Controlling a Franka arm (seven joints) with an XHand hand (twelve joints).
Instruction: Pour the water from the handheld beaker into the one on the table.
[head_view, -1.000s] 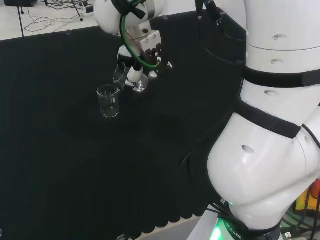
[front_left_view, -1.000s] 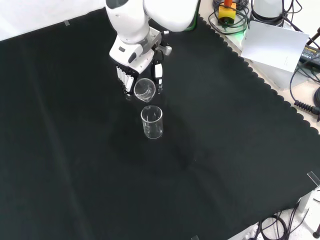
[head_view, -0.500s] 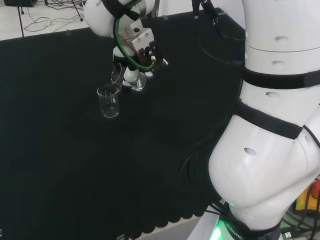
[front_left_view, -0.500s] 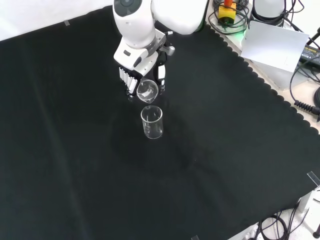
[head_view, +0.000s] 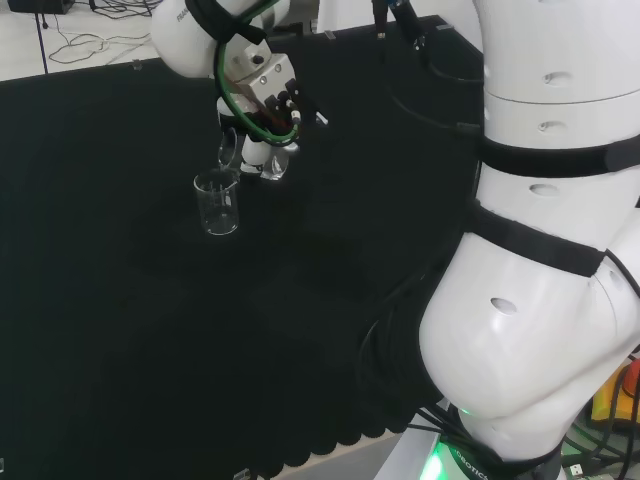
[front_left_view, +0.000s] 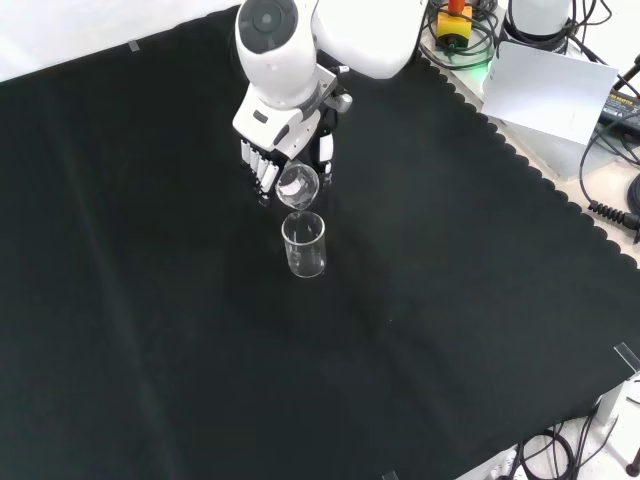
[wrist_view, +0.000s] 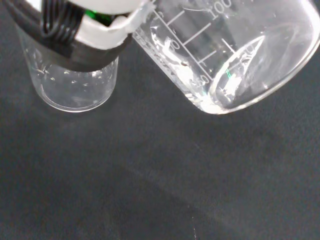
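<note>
We are in the pouring step; our hand (front_left_view: 285, 135) has its fingers curled around the handheld beaker (front_left_view: 297, 184), which is tilted strongly with its mouth turned down toward the table beaker (front_left_view: 304, 244). In the front view the lip of the held beaker hangs just above the rim of the standing one, a little behind it; in the head view the held beaker (head_view: 232, 150) is just up and right of the table beaker (head_view: 217, 202).

To do this well, we judge that the spout should stay over the middle of the open mouth below, and the tilt should grow slowly, so the water falls inside and not on the black cloth (front_left_view: 450, 300); the rims should not knock, because the standing beaker is light and could tip.

Both beakers are clear, smooth cylinders with thin walls; the held beaker (wrist_view: 225, 55) carries white printed scale lines, and a small amount of water seems to lie near its base. The table beaker (wrist_view: 75, 82) stands upright with droplets on its wall; the cloth is matt and dark.
</note>
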